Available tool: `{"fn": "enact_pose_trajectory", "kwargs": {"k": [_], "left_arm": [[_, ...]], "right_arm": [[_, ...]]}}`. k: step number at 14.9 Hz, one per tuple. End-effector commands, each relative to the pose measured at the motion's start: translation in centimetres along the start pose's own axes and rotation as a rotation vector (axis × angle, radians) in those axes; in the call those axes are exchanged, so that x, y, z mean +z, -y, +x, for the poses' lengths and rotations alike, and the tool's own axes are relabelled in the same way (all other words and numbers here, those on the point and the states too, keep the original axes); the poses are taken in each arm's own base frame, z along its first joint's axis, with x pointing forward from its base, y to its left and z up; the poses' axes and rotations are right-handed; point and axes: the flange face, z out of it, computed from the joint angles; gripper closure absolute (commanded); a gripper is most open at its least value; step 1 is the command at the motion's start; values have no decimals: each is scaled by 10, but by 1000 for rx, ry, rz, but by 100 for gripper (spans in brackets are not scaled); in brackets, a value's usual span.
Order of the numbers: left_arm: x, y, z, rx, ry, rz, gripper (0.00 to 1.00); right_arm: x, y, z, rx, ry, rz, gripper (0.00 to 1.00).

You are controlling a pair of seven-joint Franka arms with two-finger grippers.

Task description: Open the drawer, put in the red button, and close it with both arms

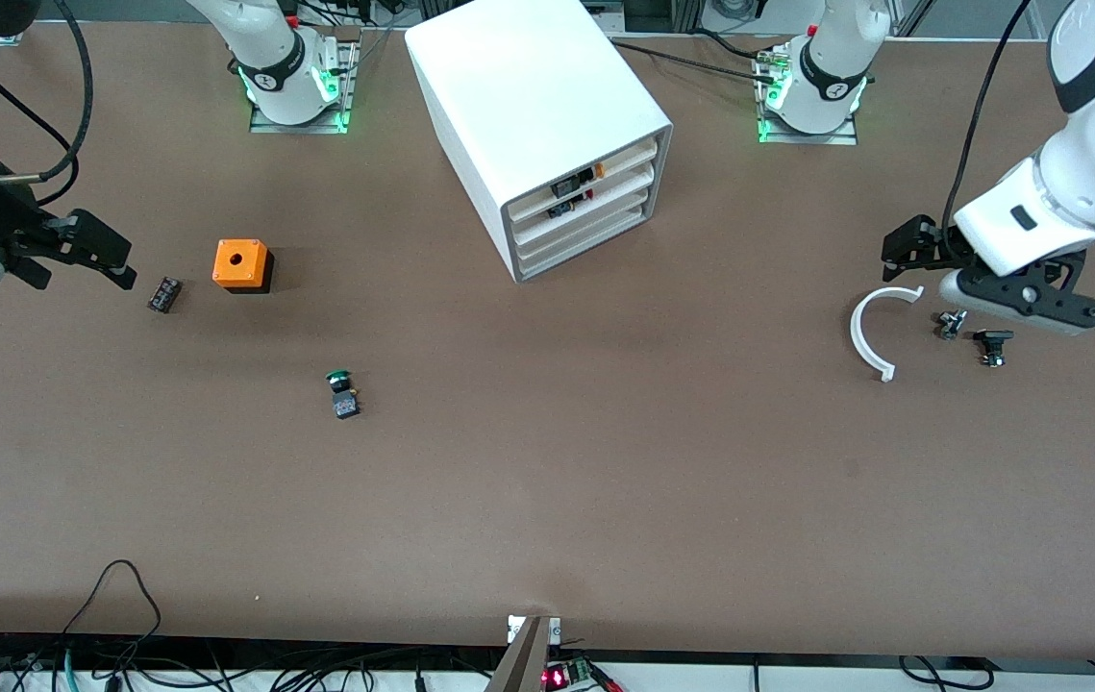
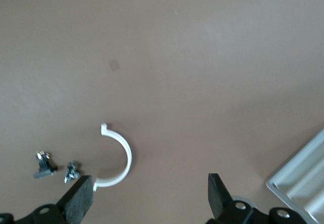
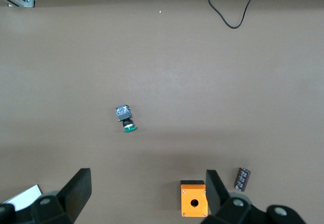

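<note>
The white drawer cabinet (image 1: pixel 537 106) stands at the back middle of the table. Its drawer (image 1: pixel 605 195), second level from the top, is pushed in; a small dark part shows at its edge. The red button shows at the cabinet's front. My left gripper (image 1: pixel 896 252) (image 2: pixel 151 196) hangs open and empty over the table at the left arm's end, above one tip of a white curved piece (image 2: pixel 124 155). A corner of the cabinet (image 2: pixel 301 183) shows in the left wrist view. At the right arm's end my right gripper (image 1: pixel 86 279) (image 3: pixel 147 193) is also open and empty, beside an orange box (image 3: pixel 194 201).
A green-capped button (image 1: pixel 343 392) (image 3: pixel 125 119) lies nearer the front camera than the orange box with a hole (image 1: pixel 241 264). A small dark part (image 1: pixel 163 293) lies beside that box. The white curved piece (image 1: pixel 869 336) and two small black parts (image 1: pixel 975 336) lie under the left arm.
</note>
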Motion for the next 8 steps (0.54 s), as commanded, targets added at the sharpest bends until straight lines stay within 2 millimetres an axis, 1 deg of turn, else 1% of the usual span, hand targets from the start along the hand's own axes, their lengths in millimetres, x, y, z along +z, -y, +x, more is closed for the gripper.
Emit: {"fn": "enact_pose_trajectory", "kwargs": {"k": [1,2,4,5,8], "left_arm": [[3,14,-26,-61,-27,-10,0],[6,16,-27,-70,-10,-14,0],[-4,16,-32,-76,34,-20,0],[-3,14,-37,-76,75,-27,0],[-6,15,-37,-76,79,-28,0]], "right_arm": [[-6,0,-1,11,3,-7,0],[-6,0,-1,11,4,-6,0],[-6,0,-1,14,3,-7,0],[-6,0,-1,9,3,-7,0],[-6,0,-1,19,4,-6,0]]}}
